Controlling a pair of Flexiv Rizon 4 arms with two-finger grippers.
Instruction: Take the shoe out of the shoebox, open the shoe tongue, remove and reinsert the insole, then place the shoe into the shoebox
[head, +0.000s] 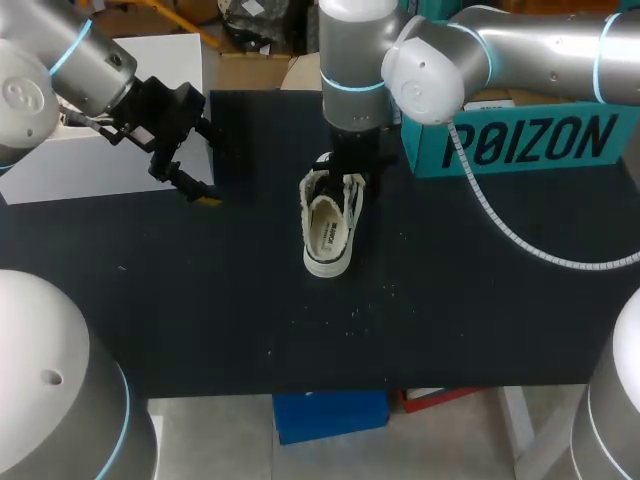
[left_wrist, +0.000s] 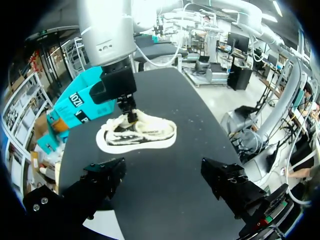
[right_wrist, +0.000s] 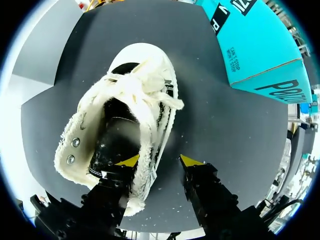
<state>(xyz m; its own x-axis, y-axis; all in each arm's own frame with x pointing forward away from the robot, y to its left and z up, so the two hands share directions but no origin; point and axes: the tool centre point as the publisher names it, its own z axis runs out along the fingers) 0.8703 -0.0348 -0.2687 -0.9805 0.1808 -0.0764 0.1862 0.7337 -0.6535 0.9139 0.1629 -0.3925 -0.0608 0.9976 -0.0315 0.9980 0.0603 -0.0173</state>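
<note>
A white sneaker with fleecy cream lining lies on the black table mat, seen also in the left wrist view and the right wrist view. My right gripper hangs straight over it, astride one side wall. One yellow tip is inside the dark opening and the other outside, a gap away from the sole, so it is open. From the left wrist view, the right gripper dips into the shoe. My left gripper hovers to the shoe's left, open and empty. The teal shoebox stands at the back right.
A white flat box sits at the back left, behind my left arm. The black mat stretches bare toward the front edge. The teal box lies close beside the shoe on the right arm's side.
</note>
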